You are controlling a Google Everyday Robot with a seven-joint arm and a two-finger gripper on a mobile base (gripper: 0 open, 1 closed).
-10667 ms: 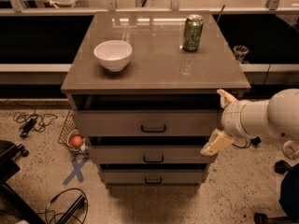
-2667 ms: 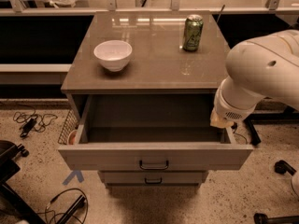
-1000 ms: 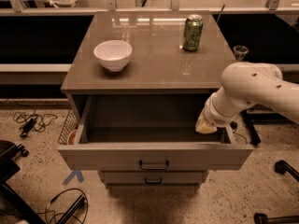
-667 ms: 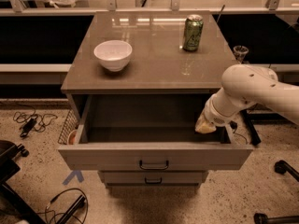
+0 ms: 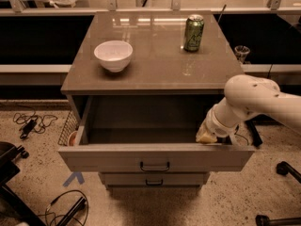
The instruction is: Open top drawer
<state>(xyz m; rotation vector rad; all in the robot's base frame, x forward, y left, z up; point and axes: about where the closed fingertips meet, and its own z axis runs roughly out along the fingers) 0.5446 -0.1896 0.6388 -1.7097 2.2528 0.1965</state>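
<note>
The top drawer (image 5: pixel 155 157) of the grey-brown cabinet stands pulled far out, its deep box empty inside. Its flat front has a small dark bar handle (image 5: pixel 154 166) at the centre. My gripper (image 5: pixel 206 135) hangs at the end of the white arm (image 5: pixel 254 102) that comes in from the right. It sits at the drawer's right side, just behind the front panel and inside the box. A narrower lower drawer (image 5: pixel 153 179) shows below, shut.
On the cabinet top (image 5: pixel 155 51) stand a white bowl (image 5: pixel 113 55) at the left and a green can (image 5: pixel 193 33) at the back right. Cables (image 5: pixel 28 122) lie on the floor at the left. A chair base (image 5: pixel 9 164) is at the lower left.
The drawer went from nearly shut to pulled far out. In the last second the arm and gripper have moved toward the front panel, staying at the drawer's right inner side.
</note>
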